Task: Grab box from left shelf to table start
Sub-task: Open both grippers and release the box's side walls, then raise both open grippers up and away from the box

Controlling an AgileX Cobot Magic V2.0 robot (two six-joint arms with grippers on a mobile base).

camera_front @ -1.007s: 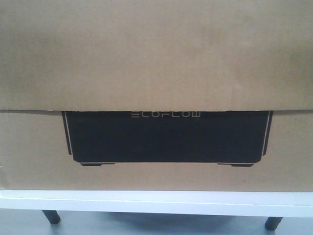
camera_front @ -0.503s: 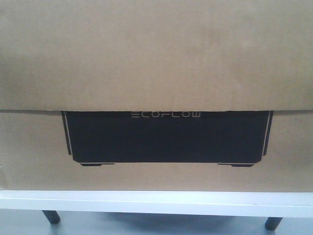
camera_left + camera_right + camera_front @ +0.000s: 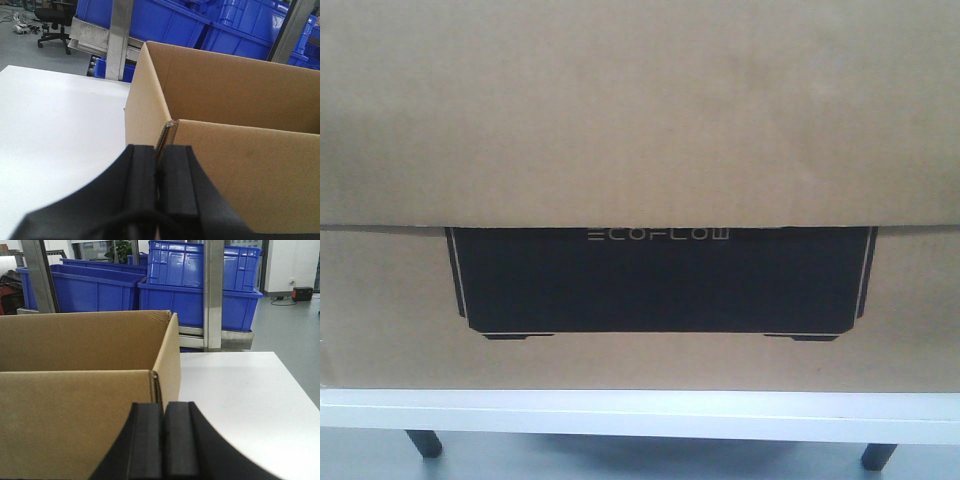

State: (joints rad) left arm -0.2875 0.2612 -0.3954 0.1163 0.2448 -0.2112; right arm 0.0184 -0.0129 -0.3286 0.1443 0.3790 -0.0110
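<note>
The box (image 3: 640,120) sits on the white worktop (image 3: 640,410), open at the top. Each hand is pinched shut on a near wall corner: the left hand (image 3: 161,187) at its 12 o'clock, the right hand (image 3: 162,440) likewise. Being a big corrugated carton, it looks stiff but thin-walled; gripped by the rim alone it could buckle or tear if loaded.
</note>
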